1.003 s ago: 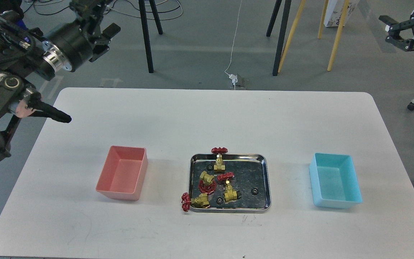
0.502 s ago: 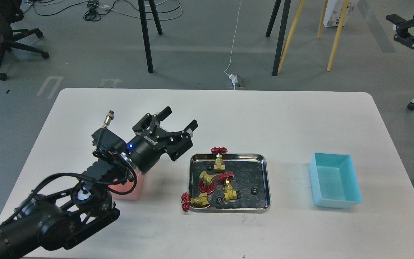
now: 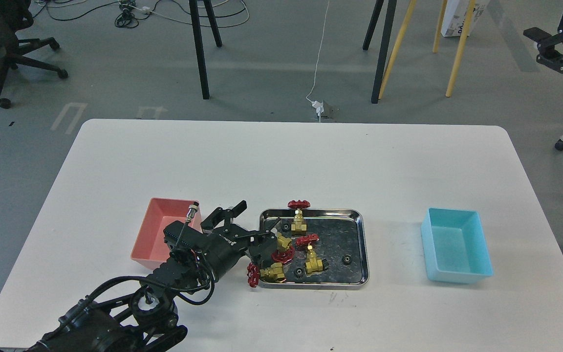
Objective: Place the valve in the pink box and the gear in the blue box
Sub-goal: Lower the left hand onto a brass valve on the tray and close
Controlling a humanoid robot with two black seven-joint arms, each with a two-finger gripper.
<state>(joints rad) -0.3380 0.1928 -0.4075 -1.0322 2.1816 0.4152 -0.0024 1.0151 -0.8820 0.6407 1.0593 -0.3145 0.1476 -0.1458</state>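
The left gripper [image 3: 254,225] sits low in the centre-left of the frame with its fingers [image 3: 236,207] spread and empty, reaching over the left rim of the steel tray [image 3: 362,244] on the white counter [image 3: 281,161]. The four valves are crowded in the tray's left half; the valve [image 3: 281,241] nearest the open fingers lies against a red handwheel [image 3: 282,254] of its neighbour, so closing there could, I judge, pinch two at once or knock one out. Another valve [image 3: 268,273] already overhangs the tray's lower-left corner and looks easy to nudge onto the counter. The pink box [image 3: 157,234] is just left of the arm, partly hidden by it; a careless swing could bump it. A gear [image 3: 346,259] lies right of centre in the tray, well apart from the blue box [image 3: 456,252]. The right gripper [image 3: 552,49] sits at the upper right edge; its fingers cannot be told apart.
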